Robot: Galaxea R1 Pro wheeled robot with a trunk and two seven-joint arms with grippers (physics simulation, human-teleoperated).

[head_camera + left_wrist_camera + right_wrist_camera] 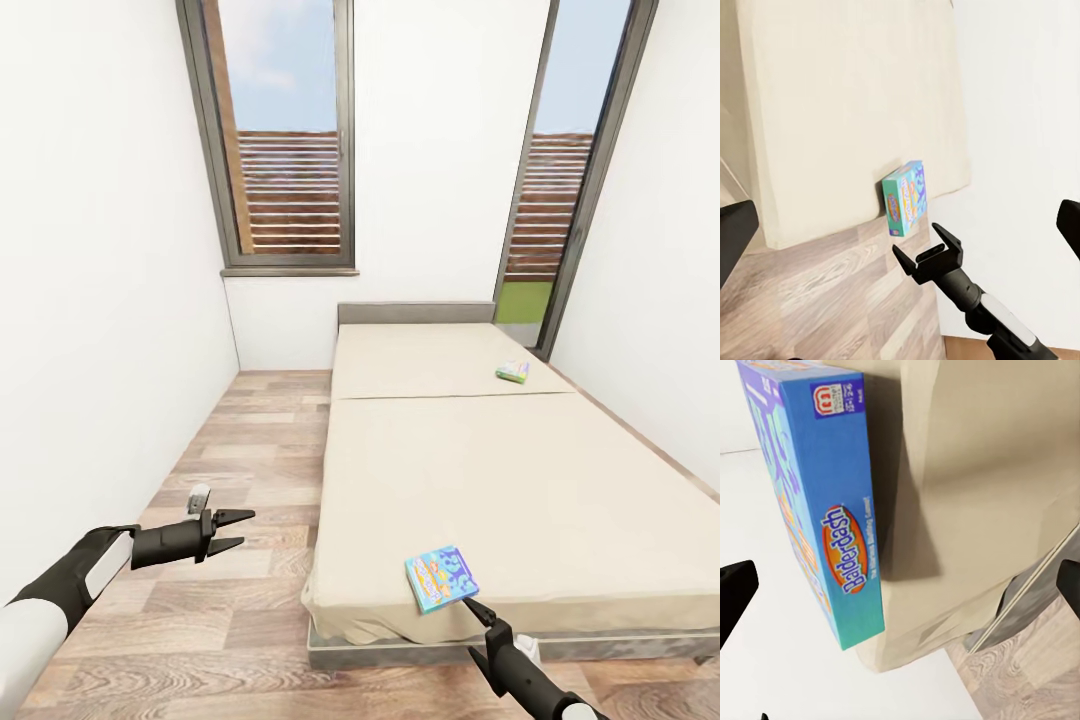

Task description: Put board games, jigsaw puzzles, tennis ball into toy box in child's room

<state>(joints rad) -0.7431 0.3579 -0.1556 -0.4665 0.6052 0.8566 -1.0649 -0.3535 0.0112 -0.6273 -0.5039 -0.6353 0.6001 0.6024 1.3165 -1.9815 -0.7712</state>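
Room: we face a narrow room with white walls, a wood-plank floor (250, 620) and two tall windows (290, 140) showing slatted fencing outside.
Surface: a low bed (520, 480) with a plain beige cover runs away from us toward the far wall, its headboard (415, 312) under the windows; a seam crosses the cover about a third of the way from the head end.
Near board game: we see a blue box (441, 577) lying flat at the foot end of the bed, close to the edge. Its long axis runs roughly across the bed but skewed, with one corner toward our right gripper. In the right wrist view the box (817, 502) has a blue side panel with an orange logo, and it overhangs the draped corner of the cover.
Far board game: a second, greenish box (513, 371) lies flat near the head end, toward the right side of the bed, well apart from the first; its print is too small for us to read.
Right arm: our right gripper (478, 608) reaches up from below, fingers parted, tips just beside the near box's corner; we cannot tell whether they touch it. The left wrist view shows the same gripper (926, 247) spread and holding nothing.
Left arm: our left gripper (232, 532) hangs over the floor left of the bed, forearm level, fingers apart and pointing toward the bed, nothing between them.
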